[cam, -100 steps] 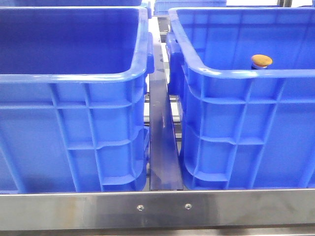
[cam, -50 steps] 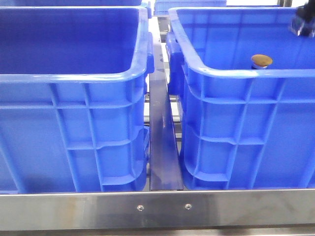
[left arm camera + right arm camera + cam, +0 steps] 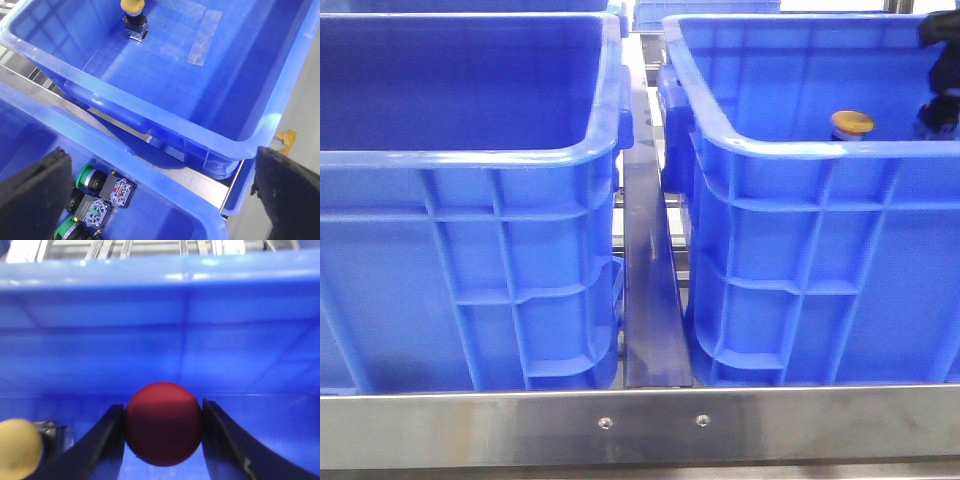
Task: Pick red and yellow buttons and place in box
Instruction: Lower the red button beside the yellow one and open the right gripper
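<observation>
The box (image 3: 800, 150) is the blue crate on the right of the front view. The yellow button (image 3: 851, 124) stands in it, just behind its near rim. My right gripper (image 3: 934, 112) hangs inside the box at the far right, next to the yellow button. In the right wrist view this gripper (image 3: 162, 407) is shut on the red button (image 3: 163, 432), with the yellow button (image 3: 17, 449) blurred beside it. My left gripper (image 3: 160, 210) is open and empty over another crate. Its view shows the box (image 3: 165, 127) with the yellow button (image 3: 133, 6) on its floor.
A second blue crate (image 3: 470, 160) stands on the left, with a metal rail (image 3: 650, 290) between the crates and a steel bar (image 3: 640, 425) in front. The crate under my left gripper holds green buttons (image 3: 86, 172) and black contact blocks (image 3: 119, 191).
My right gripper came into the front view at the top right and has moved down into the box, beside the yellow button. The yellow button has not moved.
</observation>
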Motion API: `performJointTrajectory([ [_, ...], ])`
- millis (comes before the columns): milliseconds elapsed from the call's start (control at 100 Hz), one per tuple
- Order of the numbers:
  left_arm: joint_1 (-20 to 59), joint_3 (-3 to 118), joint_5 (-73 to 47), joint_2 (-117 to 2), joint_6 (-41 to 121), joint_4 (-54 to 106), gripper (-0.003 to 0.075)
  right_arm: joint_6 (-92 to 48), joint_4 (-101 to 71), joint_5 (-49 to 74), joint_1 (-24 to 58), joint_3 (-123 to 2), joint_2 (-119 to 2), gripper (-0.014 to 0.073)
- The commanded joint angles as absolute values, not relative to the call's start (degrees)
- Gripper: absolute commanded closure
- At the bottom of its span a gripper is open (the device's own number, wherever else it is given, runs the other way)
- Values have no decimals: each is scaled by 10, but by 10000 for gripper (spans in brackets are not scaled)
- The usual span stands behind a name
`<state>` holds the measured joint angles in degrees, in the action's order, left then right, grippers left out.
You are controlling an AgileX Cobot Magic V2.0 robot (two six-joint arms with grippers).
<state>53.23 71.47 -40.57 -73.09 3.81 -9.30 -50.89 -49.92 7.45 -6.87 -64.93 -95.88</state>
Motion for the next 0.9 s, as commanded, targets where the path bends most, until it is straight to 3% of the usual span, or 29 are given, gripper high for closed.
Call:
performJointTrajectory([
  [0, 537, 731, -370, -714, 39, -97, 48, -515, -505, 57, -72, -679, -954, 358],
  [500, 537, 731, -370, -714, 39, -97, 48, -515, -505, 58, -72, -679, -987, 345],
  [730, 537, 731, -370, -714, 39, -97, 48, -515, -505, 73, -72, -679, -987, 76],
  [890, 537, 731, -370, -714, 39, -97, 48, -515, -505, 83, -72, -679, -981, 42],
])
